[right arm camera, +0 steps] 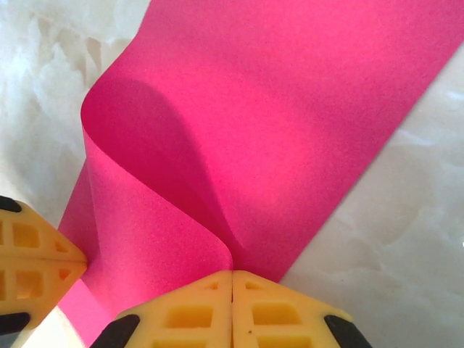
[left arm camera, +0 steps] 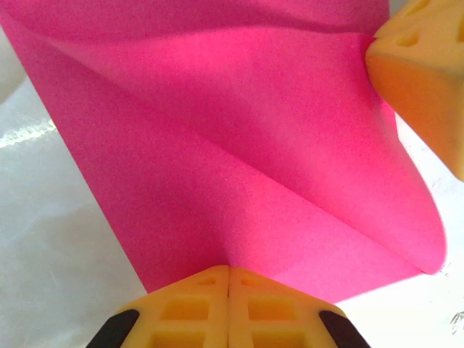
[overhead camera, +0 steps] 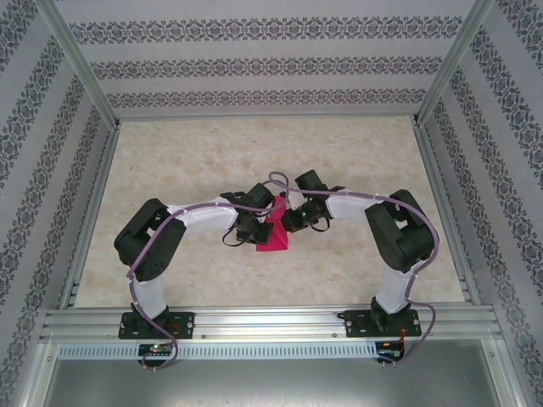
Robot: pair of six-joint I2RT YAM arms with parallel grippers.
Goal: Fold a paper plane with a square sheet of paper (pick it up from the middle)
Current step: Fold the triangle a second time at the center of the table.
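The square sheet of paper point(overhead camera: 273, 237) is bright magenta-pink and lies bent between my two grippers on the middle of the table. In the left wrist view the sheet point(left arm camera: 239, 145) curls over with a soft diagonal fold, and my left gripper point(left arm camera: 229, 270) is shut on its near edge. My right gripper point(right arm camera: 232, 274) is shut on another edge, where the paper point(right arm camera: 290, 130) rolls into a loop. Seen from above, the left gripper point(overhead camera: 261, 222) and right gripper point(overhead camera: 285, 219) sit close together. A yellow fingertip point(left arm camera: 428, 80) of the right gripper touches the sheet. The paper plane is not folded yet.
The marble-patterned table point(overhead camera: 212, 161) is bounded by patterned walls and an aluminium frame point(overhead camera: 271, 322) along the near edge. Both arms bend inward from their bases, with cables looping above them.
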